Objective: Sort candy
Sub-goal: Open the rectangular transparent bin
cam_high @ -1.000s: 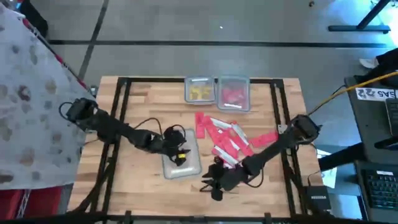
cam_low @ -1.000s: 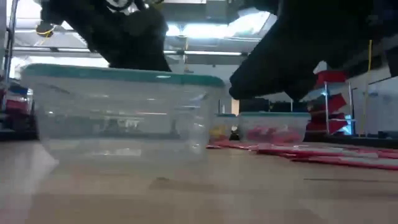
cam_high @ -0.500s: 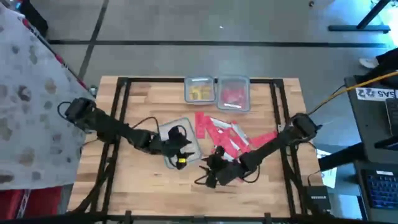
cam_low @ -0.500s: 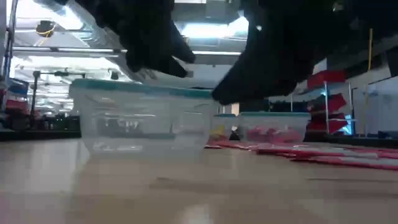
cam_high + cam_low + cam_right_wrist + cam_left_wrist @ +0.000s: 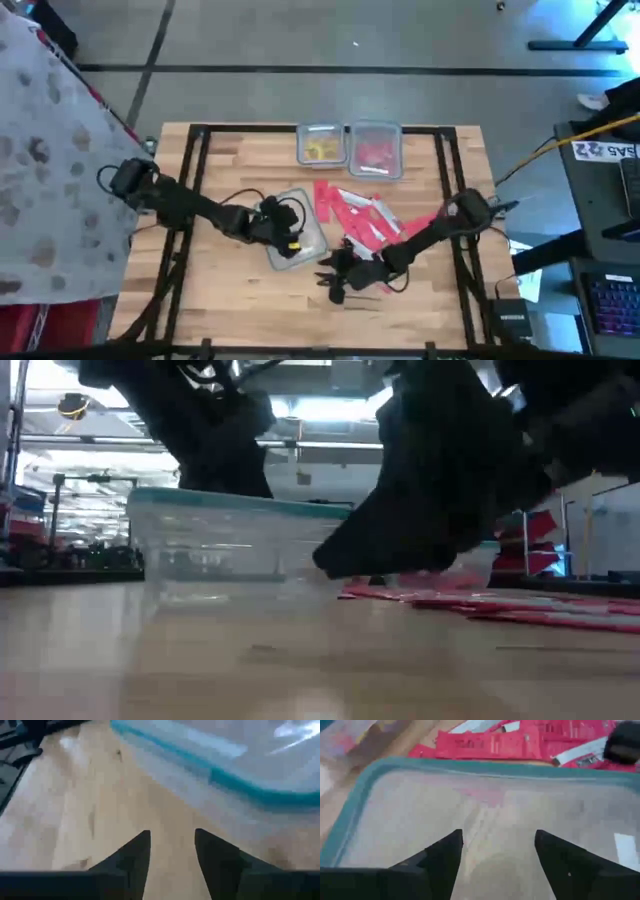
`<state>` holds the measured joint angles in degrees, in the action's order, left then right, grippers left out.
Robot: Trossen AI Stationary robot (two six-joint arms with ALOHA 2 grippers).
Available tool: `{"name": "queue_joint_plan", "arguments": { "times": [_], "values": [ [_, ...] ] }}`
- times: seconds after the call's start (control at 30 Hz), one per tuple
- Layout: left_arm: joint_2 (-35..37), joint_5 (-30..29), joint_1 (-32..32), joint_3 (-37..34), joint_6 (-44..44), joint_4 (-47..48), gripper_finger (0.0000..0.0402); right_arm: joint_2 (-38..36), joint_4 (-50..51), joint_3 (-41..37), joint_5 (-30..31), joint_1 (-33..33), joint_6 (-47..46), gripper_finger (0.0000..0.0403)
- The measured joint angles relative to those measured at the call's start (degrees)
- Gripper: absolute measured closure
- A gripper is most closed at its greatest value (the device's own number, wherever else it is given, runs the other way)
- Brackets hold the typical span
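Note:
A clear tub with a teal rim (image 5: pixel 310 240) (image 5: pixel 470 765) stands on its base on the wooden table, left of a pile of flat red and pink candy packets (image 5: pixel 365 218) (image 5: pixel 490 742). My left gripper (image 5: pixel 285 240) (image 5: pixel 497 832) is open and slants down over the tub's inside. My right gripper (image 5: pixel 332 283) (image 5: pixel 172 832) is open low over bare wood on the near side of the tub's rim (image 5: pixel 240 782), with nothing between its fingers. My left gripper's open fingers (image 5: pixel 445 855) reach from the table's left, slanting down, to just above the top of the clear tub. The fingers themselves touch neither its wall nor its floor. The tub stands on the table.
At the far edge stand two small clear tubs, one with yellow pieces (image 5: pixel 320 145) and one with red candy (image 5: pixel 376 150). Black frame rails run along the table's left and right sides. Bare wood lies at the near left.
The clear tub has slid toward the table's far edge and turned a little, with my left gripper staying over it. My right gripper has sunk toward the table and moved left, toward the tub.

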<state>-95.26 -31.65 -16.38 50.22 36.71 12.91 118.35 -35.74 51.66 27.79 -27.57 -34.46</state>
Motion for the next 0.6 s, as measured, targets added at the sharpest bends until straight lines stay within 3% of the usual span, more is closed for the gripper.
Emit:
{"name": "queue_joint_plan", "arguments": {
  "times": [0.4,0.6],
  "values": [
    [-4.0,-7.0,-5.2,-0.1,7.2,-3.3,0.0164,-0.5,1.4,-0.7,2.2,0.5,-1.0,0.0258],
    [-4.6,-8.6,-5.8,-0.1,8.3,-3.8,0.0164,-2.1,-2.2,-3.6,4.3,0.4,3.1,0.0258]
  ]
}}
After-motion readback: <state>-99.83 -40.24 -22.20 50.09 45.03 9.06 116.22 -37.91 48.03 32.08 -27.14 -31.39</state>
